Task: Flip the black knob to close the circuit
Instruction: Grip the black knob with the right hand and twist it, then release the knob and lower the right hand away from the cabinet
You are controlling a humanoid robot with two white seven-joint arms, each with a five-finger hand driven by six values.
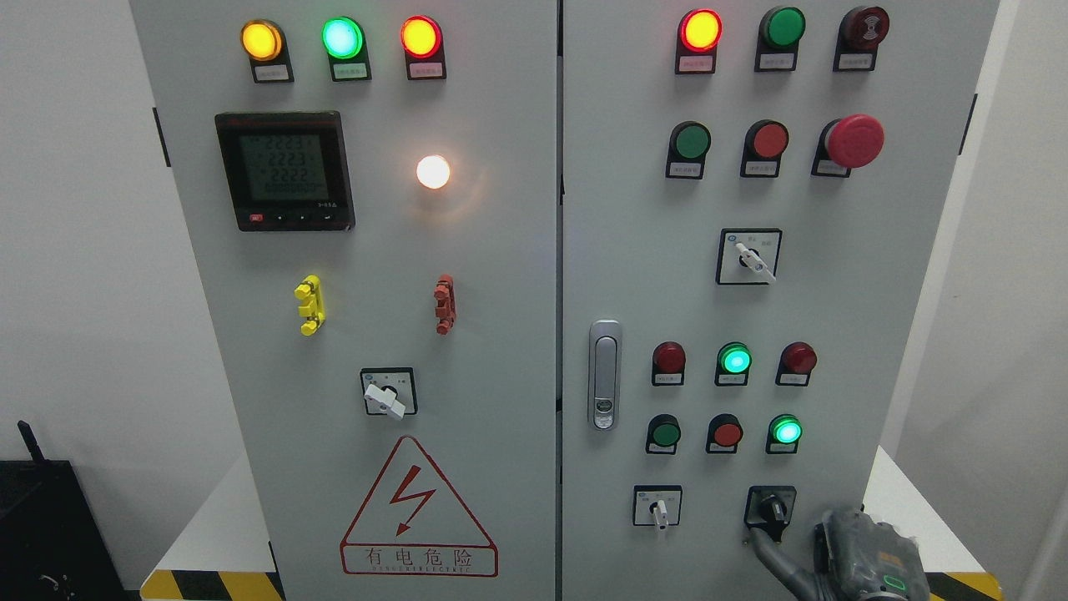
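The black knob, low on the right cabinet door, is touched by the right robot hand fingers, presumably for turning; a closed grip cannot be confirmed.

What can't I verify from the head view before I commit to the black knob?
- Right hand: cut off by the bottom edge, so its grip is unclear.
- Black knob: contact with the finger below it is unclear.
- Label plates: print too small.
- Left hand: out of view.
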